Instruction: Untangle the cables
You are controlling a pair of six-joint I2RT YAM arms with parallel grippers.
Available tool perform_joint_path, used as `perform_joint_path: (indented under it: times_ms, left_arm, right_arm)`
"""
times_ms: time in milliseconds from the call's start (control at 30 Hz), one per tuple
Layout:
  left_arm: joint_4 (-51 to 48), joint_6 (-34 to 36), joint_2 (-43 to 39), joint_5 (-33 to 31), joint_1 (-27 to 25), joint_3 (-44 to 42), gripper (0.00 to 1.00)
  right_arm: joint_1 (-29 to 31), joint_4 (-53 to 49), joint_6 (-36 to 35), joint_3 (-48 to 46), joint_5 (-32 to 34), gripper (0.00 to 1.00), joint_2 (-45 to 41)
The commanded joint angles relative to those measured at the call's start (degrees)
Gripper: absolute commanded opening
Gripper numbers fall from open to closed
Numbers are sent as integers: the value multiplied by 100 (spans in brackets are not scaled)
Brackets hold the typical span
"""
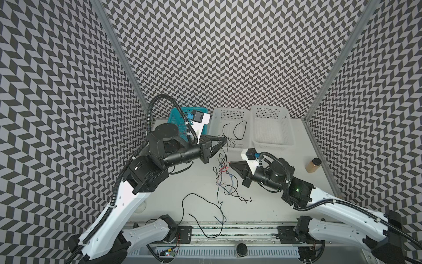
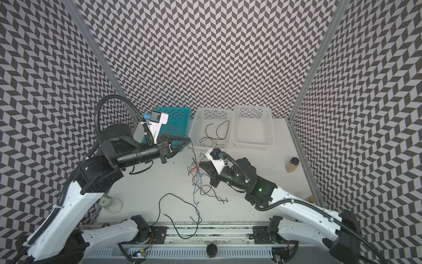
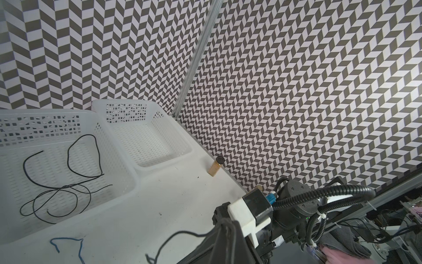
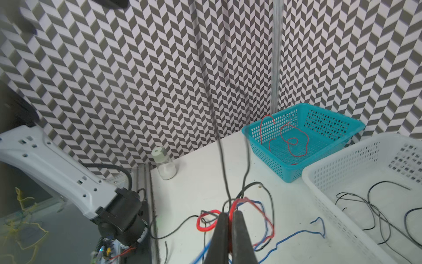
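Note:
The cables (image 1: 222, 173) (image 2: 196, 176) hang as a black, red and blue tangle above the white table between both arms. My left gripper (image 1: 226, 141) (image 2: 189, 140) (image 3: 226, 222) is raised above the tangle, shut on a black cable that hangs down into it. My right gripper (image 1: 230, 162) (image 2: 200, 162) (image 4: 229, 212) is raised at the tangle's right side, shut on a red cable (image 4: 246, 201). A loose black cable (image 1: 192, 194) loops toward the front edge. Black cables (image 1: 235, 132) (image 3: 68, 182) lie in the middle white basket. A red cable (image 4: 287, 139) lies in the teal basket.
Three baskets stand along the back: teal basket (image 1: 175, 114) (image 4: 303, 107), middle white basket (image 1: 214, 116), right white basket (image 1: 271, 109). A brown bottle (image 1: 313, 165) (image 3: 214, 168) stands at the right wall. A white jar (image 2: 110, 203) (image 4: 164, 164) stands at the left edge.

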Motion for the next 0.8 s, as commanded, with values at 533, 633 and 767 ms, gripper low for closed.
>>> perform_joint_path:
  times_ms: [533,633,767]
  left_arm:
    - [-1169,956,-527,-1349,817,1475,0]
    - [-1133,996,-549,-1490,822,1681,0]
    - [-1110,1070,-479,-1586,824,1993,0]
  right_arm:
    - [-1673,-1687,2539,-1968,2390,0,-1938]
    - [-2054,-1809,2907,-2150,2108,0,-1900]
    - [-2239,-1849,3292,-2422,2004,0,-1540]
